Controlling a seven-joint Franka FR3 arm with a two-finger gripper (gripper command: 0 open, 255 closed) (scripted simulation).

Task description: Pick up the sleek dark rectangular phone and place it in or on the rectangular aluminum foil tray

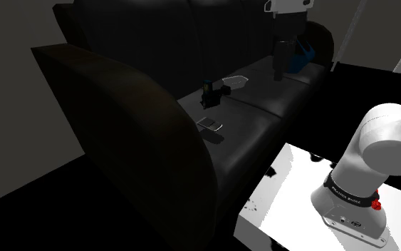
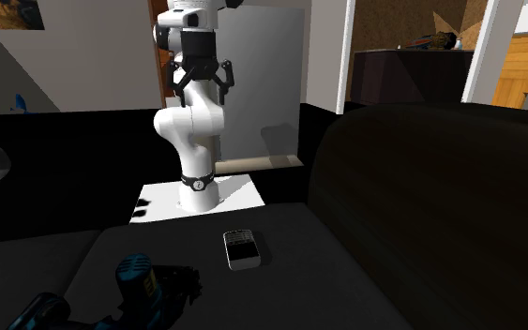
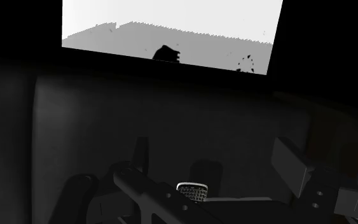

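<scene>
While phone [image 2: 242, 248] lies flat on sofa [image 2: 299, 281] | gripper [image 2: 200, 82] spread, high above phone, seemingly for approach | tray [image 1: 236, 80] near phone

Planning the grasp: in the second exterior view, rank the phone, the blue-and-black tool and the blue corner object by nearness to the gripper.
1. Phone, on the seat by the stand.
2. Blue-and-black tool, nearer the camera.
3. Blue object, lower left corner.
</scene>
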